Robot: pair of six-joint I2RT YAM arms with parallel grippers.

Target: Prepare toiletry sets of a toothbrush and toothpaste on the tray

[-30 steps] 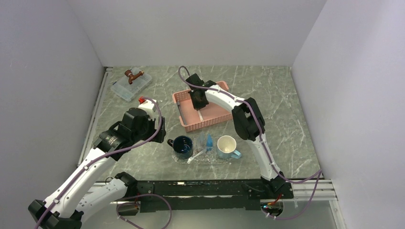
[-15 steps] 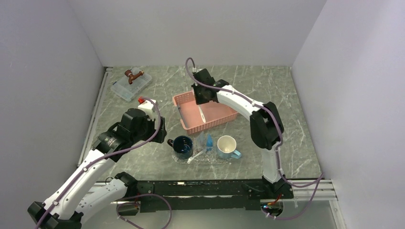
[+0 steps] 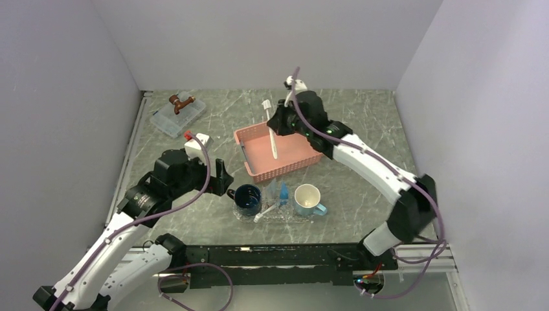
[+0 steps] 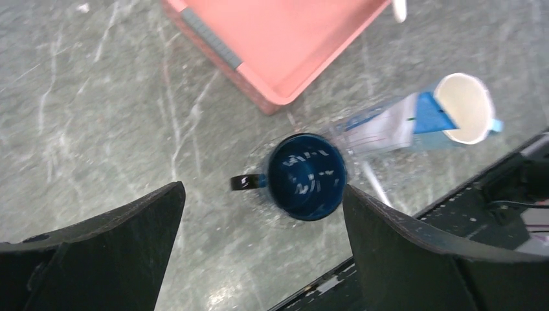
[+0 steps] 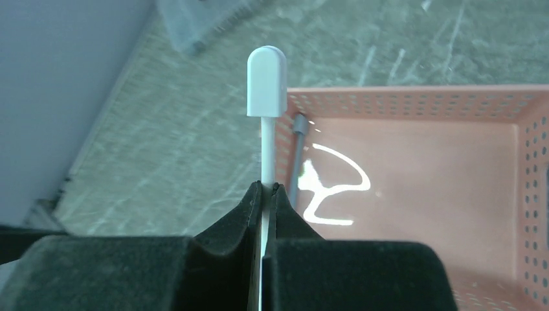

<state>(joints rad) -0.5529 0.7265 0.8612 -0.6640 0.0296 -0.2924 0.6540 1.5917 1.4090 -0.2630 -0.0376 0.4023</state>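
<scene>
A grey marbled table carries a pink perforated plastic basket at its middle and, nearer, a clear bumpy oval tray. A clear rectangular lidded box sits far left, well apart from both. On the tray stand a dark blue mug at the left end and a pale blue mug with a white inside at the right.

The left gripper hangs above and just left of the dark mug, jaws spread wide and holding nothing. The right gripper is closed tight on the shaft of a thin white toothbrush, raised steeply, capped head up, over the basket's far-left corner.

Two small flat toothpaste tubes, one blue and one clear whitish, rest on the tray between the mugs. A second white toothbrush lies beside them, slanting to the tray's near rim.
</scene>
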